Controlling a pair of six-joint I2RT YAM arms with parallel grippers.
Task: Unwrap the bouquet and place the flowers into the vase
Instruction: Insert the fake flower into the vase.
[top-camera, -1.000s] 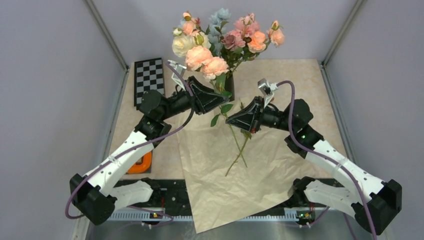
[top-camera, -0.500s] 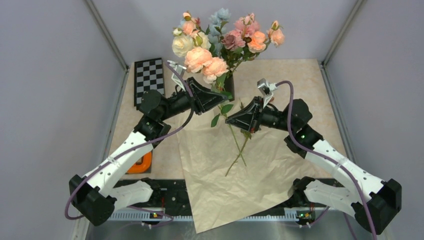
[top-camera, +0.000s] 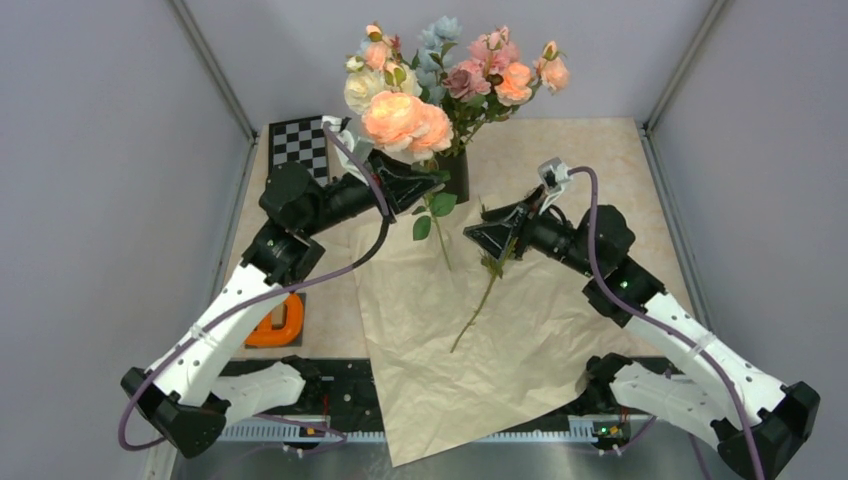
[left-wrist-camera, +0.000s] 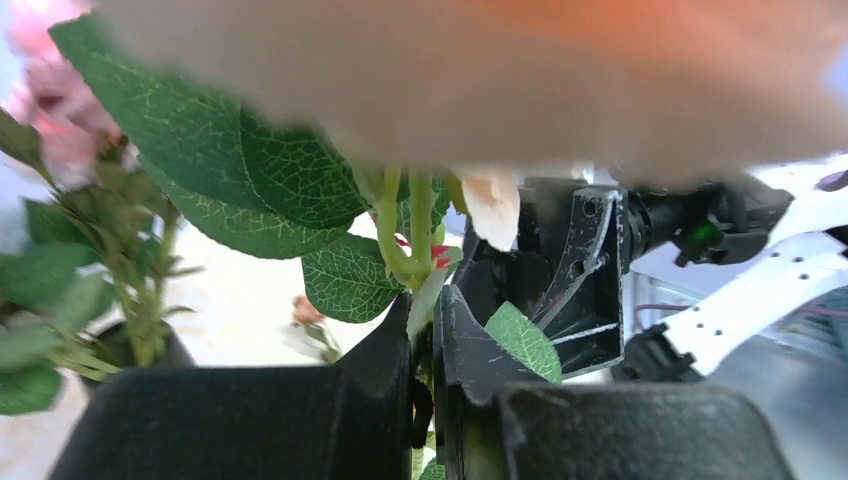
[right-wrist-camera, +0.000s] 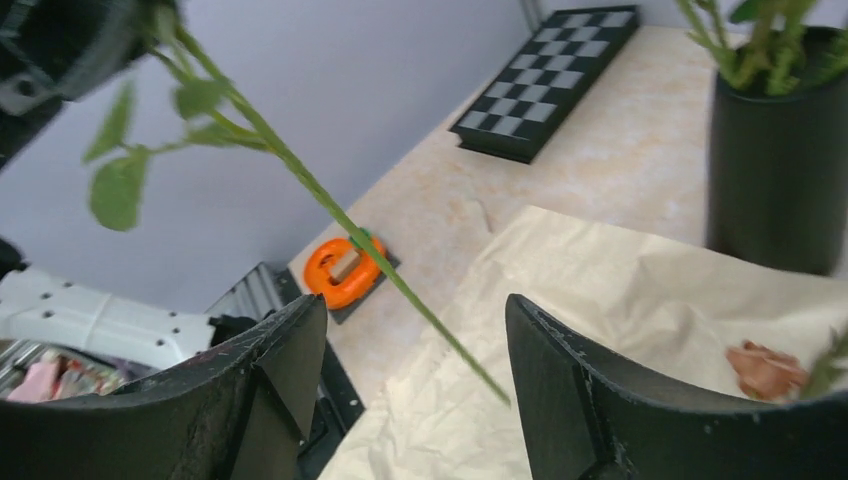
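Gripping a peach rose stem (left-wrist-camera: 420, 220) is the left tool (left-wrist-camera: 425, 300) (right tool (right-wrist-camera: 415, 315) released).

black-and-white checkered flat board (top-camera: 298, 145): upper left, on beige speckled worktop (top-camera: 600, 150) | orange ring-shaped plastic object (top-camera: 277, 325): lower left, partly hidden

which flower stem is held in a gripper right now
The peach-pink rose, its stem pinched in the left gripper. The other loose stem lies on the kraft paper; the rest stand in the vase.
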